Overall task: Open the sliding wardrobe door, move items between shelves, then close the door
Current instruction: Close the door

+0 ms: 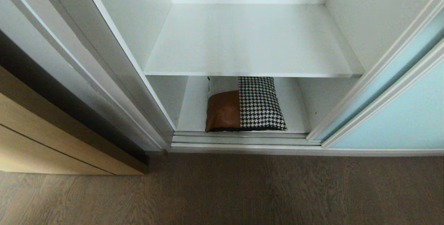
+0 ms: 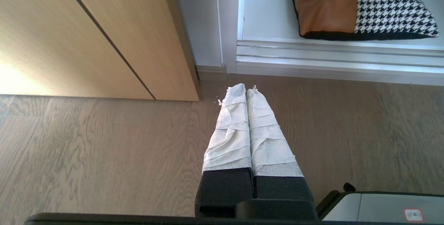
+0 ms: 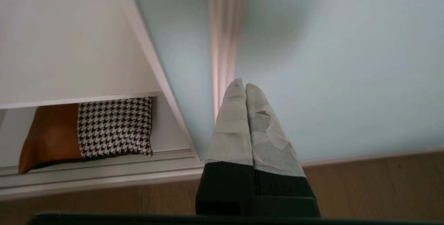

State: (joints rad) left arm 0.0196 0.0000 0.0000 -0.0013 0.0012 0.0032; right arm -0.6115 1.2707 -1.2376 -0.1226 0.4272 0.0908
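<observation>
The sliding wardrobe door [image 1: 399,114], pale aqua glass in a silver frame, stands slid to the right, leaving the white wardrobe interior open. A cushion [image 1: 242,104], half tan leather and half houndstooth, lies on the bottom shelf [image 1: 295,114], under the bare upper shelf [image 1: 249,41]. My right gripper [image 3: 241,86] is shut on nothing and points at the aqua door [image 3: 329,72], right of the cushion [image 3: 86,131]. Shut and empty too, my left gripper [image 2: 246,89] hangs over the floor before the wardrobe's left corner, the cushion [image 2: 360,6] beyond it. Neither arm shows in the head view.
A tan wood-grain cabinet [image 1: 52,141] stands left of the wardrobe, close to the left gripper [image 2: 86,37]. The silver door track [image 1: 239,141] runs along the wardrobe's foot. Grey-brown wood floor [image 1: 222,190] lies in front.
</observation>
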